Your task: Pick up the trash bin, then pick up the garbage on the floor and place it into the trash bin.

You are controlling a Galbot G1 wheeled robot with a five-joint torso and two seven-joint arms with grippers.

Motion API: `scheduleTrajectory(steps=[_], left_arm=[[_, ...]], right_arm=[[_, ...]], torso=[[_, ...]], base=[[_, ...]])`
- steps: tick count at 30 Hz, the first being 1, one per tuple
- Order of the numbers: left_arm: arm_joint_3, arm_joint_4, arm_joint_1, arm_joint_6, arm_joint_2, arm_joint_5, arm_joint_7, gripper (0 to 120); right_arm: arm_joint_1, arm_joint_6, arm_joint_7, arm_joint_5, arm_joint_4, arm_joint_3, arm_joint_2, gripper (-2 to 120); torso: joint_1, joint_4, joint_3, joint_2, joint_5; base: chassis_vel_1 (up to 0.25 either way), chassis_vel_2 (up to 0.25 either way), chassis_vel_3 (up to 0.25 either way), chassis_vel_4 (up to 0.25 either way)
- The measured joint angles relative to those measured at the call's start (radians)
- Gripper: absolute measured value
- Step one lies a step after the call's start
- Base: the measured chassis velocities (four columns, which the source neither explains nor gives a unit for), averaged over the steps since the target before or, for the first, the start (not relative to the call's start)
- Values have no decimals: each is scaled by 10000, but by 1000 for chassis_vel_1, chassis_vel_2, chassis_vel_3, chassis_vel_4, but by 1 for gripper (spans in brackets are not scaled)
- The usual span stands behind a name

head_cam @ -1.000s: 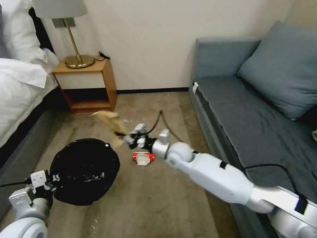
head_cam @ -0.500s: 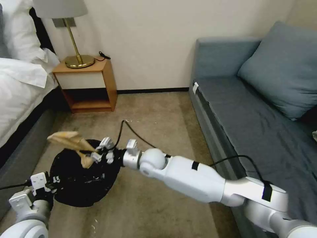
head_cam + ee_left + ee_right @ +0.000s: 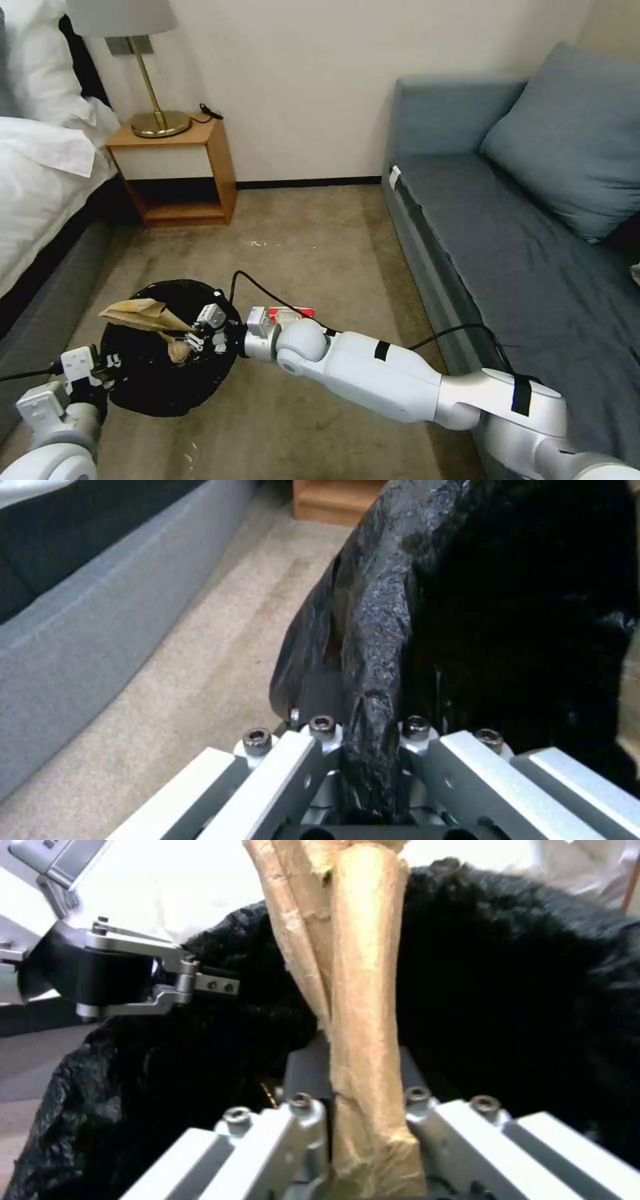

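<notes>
Tan crumpled paper [image 3: 141, 313], between the opening fingers of the right gripper [image 3: 189, 335], juts out past the fingertips over the open trash bin [image 3: 167, 393]. Left gripper [image 3: 107, 368] clamps the bin's near rim and black liner. Red-and-white packet [image 3: 293, 311] lies on the carpet just behind the right wrist.

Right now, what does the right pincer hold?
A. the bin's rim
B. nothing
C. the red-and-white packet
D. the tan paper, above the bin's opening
D: the right pincer is starting to open on the tan paper over the trash bin, whose rim the left pincer grips.
</notes>
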State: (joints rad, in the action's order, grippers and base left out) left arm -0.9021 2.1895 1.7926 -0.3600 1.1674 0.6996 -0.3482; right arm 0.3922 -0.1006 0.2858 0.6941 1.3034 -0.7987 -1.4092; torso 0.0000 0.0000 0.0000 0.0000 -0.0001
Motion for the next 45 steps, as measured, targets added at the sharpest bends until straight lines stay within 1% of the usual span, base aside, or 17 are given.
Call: scheduleTrajectory(steps=[5,7,10,11,13,16,22,27,30,33,34,36,37,38,41,43,45], left_arm=[[128,-38,-66,-39,69,-69,-4,3],[132,-18,-50,-39,84,-88,-4,3],[122,0,35,-21,103,-124,-4,3],[122,0,35,-21,103,-124,-4,3],[109,88,53,-12,150,-130,-6,3],[109,151,73,-12,183,-136,-3,3],[72,178,161,-6,209,-158,-3,3],[33,185,204,28,178,-155,-3,3],[33,201,208,28,159,-146,-3,3],[-46,211,296,46,100,-89,-2,3],[-46,211,296,46,100,-89,-2,3],[-121,213,363,73,81,-58,-3,3],[-121,213,363,73,81,-58,-3,3],[-144,216,380,78,70,-38,0,3],[-200,252,432,87,79,-18,11,3],[-205,253,438,88,90,-19,11,3],[-221,255,475,99,119,-18,11,3]], right_arm=[[118,-85,0,-77,30,47,141,33],[168,-92,-8,-114,53,75,161,35],[364,-110,-16,-187,180,162,314,51],[364,-110,-16,-187,180,162,314,51],[412,-130,30,-281,283,159,501,63],[413,-136,43,-312,371,166,616,68],[379,-341,383,-279,881,611,1222,94],[489,-869,267,-11,1251,1268,1565,100],[662,-1099,-346,-210,1438,1598,1655,100],[1440,-1626,-3209,-2028,2162,2694,1783,100],[1440,-1626,-3209,-2028,2162,2694,1783,100],[1976,-1709,-4595,-3333,2616,3378,1940,100],[1976,-1709,-4595,-3333,2616,3378,1940,100],[2249,-1678,-5167,-3834,2858,3653,2032,100],[3498,-749,-7317,-5392,3877,4301,2437,100],[3744,-541,-7579,-5575,4061,4382,2508,100],[4932,24,-8297,-6002,4694,4749,2676,100]], torso=[[0,0,0,0,1],[0,0,0,0,1],[0,1,0,0,1],[0,1,0,0,1],[0,0,0,0,1],[-1,0,0,0,2],[0,0,0,0,2],[0,1,0,0,2],[-1,1,0,0,3],[0,0,0,0,3],[0,0,0,0,3],[-1,1,0,0,3],[-1,1,0,0,3],[0,1,0,0,3],[0,2,-1,1,4],[0,2,-1,0,3],[0,-2,-1,0,4]], base=[[0,0,0,0],[0,0,0,0],[0,0,0,0],[0,0,0,0],[0,0,0,0],[0,0,0,0],[0,0,0,0],[0,0,0,0],[0,0,0,0],[0,0,0,0],[0,0,0,0],[0,0,0,0],[0,0,0,0],[0,0,0,0],[0,0,0,0],[0,0,0,0],[0,0,0,0]])
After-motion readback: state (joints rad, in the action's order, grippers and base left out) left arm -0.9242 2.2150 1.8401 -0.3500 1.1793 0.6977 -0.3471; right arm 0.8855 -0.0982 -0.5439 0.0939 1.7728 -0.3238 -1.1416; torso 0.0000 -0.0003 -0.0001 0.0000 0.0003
